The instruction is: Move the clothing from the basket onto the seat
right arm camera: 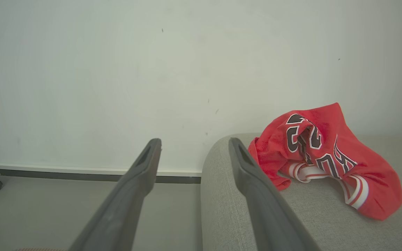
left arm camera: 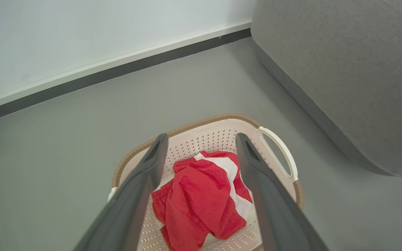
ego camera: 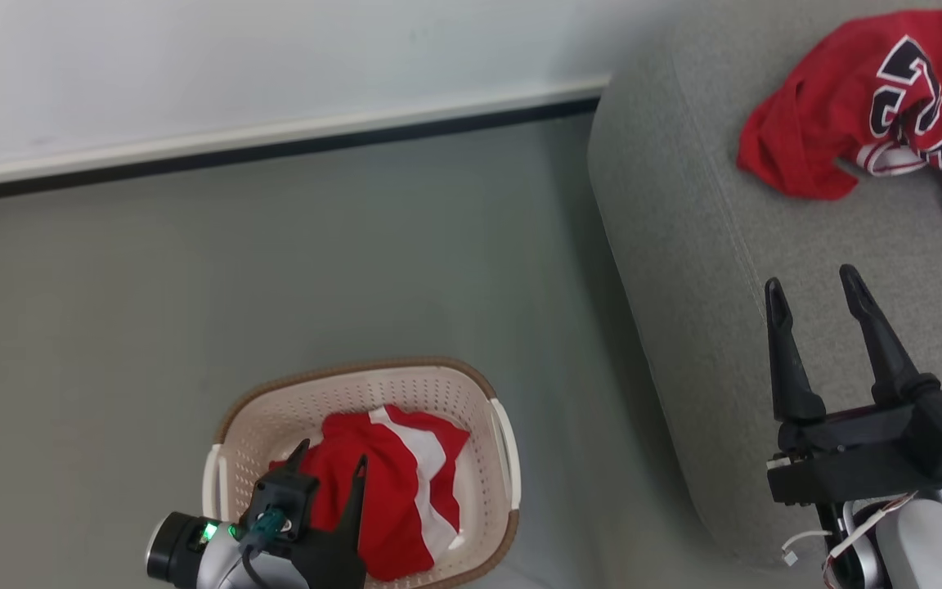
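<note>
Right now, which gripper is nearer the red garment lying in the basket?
Left. The left gripper hangs open directly over the garment in the basket; the right gripper is open over the seat, well away.

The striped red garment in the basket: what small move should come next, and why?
Probably lower the left tool straight onto the striped garment, ready to close. Its jaws stand open above the garment, which lies in the basket, while the jersey already lies on the seat.
</note>
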Motion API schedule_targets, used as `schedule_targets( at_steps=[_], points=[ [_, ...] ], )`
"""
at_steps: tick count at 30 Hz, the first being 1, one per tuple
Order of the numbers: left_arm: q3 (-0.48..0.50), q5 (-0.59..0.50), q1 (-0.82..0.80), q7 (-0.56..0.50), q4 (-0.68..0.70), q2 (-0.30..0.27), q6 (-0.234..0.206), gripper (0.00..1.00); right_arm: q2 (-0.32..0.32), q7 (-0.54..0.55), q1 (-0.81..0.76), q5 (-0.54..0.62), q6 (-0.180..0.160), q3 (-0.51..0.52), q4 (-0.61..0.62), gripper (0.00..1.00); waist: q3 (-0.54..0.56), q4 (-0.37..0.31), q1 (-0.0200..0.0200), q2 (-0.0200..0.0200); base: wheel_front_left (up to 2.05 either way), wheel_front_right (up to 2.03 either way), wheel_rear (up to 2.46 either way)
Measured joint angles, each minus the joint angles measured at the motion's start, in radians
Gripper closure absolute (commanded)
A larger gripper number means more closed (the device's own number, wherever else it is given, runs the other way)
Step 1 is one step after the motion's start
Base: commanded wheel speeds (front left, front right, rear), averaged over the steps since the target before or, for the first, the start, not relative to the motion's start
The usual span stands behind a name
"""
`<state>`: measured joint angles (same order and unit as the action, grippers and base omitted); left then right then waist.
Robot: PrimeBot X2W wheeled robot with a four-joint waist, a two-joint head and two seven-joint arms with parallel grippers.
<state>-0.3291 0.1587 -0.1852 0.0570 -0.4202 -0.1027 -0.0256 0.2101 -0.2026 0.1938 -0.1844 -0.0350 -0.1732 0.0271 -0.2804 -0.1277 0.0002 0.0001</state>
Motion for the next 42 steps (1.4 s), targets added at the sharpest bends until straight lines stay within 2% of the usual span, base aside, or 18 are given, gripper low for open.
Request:
schedule_targets(
  at_steps=[11,19,29,36,42],
  points=[
    [-0.001,-0.045,-0.152,-0.065,-0.179,-0.017,-0.001,0.00,0.002,0.008,0.091,0.000,0.000,0.002,0.034,0.00,-0.160,-0.065,0.0001,0.0001,0.00,0.00,0.00],
    [-0.002,-0.064,-0.258,-0.082,-0.249,-0.034,-0.001,0.00,0.002,0.008,0.132,0.000,0.001,0.004,0.058,0.00,-0.282,-0.094,0.0000,0.0001,0.00,0.00,0.00],
    [0.013,-0.065,-0.355,-0.083,-0.306,-0.040,-0.010,0.00,-0.002,0.007,0.213,0.004,0.001,0.008,0.092,0.00,-0.420,-0.100,0.0000,0.0002,0.00,0.00,0.00],
    [0.041,-0.080,-0.438,-0.083,-0.344,-0.083,-0.030,0.00,-0.011,-0.001,0.281,0.007,0.000,0.009,0.112,0.00,-0.526,-0.096,0.0000,0.0001,0.00,0.00,0.00],
    [0.051,-0.095,-0.517,-0.082,-0.372,-0.094,-0.037,0.00,-0.018,-0.012,0.341,0.009,-0.001,0.013,0.117,0.00,-0.615,-0.093,-0.0001,0.0002,0.00,0.00,0.00]
  ],
)
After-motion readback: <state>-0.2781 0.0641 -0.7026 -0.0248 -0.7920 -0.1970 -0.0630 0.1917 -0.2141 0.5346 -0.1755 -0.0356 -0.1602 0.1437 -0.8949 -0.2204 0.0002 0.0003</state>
